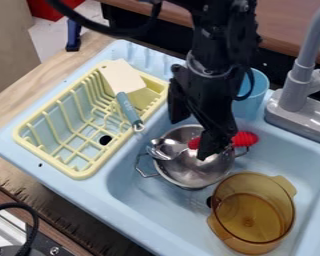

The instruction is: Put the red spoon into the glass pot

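Pale wood (39,75) is running along the near left side of a light blue toy sink (146,210), and a grey faucet (297,85) is standing at its right edge. On the sink's left part a yellow dish rack (79,172) is resting, with a spatula (128,110) lying across its inner side, cream blade up in the rack and teal handle pointing down toward the basin. A blue cup (257,92) is standing at the back, partly hidden by the arm. In the basin a shiny metal pot (189,172) is sitting with its wire handle sticking out at the left. The red spoon (195,143) is lying across this metal pot, its silver bowl at the left rim and its red handle reaching over the right side, passing behind part of the black gripper (193,138). The gripper is hanging from above over the metal pot, its fingers standing wide apart; whether either is touching the spoon, I cannot tell. Nearer the camera, to the lower right, the amber glass pot (253,212) is sitting upright in the basin, just beside the metal one.
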### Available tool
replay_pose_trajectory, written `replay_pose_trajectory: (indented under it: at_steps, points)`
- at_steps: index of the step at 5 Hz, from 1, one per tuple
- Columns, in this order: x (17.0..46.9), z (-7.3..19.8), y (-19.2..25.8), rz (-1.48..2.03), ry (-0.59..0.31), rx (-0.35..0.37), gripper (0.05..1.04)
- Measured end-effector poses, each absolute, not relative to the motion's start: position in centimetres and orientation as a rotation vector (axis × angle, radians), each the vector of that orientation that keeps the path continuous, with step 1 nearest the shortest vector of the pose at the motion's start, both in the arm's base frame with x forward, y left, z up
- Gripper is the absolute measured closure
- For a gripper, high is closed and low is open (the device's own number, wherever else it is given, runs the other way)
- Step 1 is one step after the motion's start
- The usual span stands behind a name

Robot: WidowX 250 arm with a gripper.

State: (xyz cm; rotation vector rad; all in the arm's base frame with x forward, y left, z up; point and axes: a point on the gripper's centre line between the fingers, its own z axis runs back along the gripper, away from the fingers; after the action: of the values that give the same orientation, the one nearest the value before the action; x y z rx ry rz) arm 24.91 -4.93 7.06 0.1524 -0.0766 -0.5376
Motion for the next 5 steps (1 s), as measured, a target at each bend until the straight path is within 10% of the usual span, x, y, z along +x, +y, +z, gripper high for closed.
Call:
replay_pose_trajectory:
  at_steps: [5]
  points:
    - [26.0,5.1,-4.8,-0.641,-0.154,0.098,0.085]
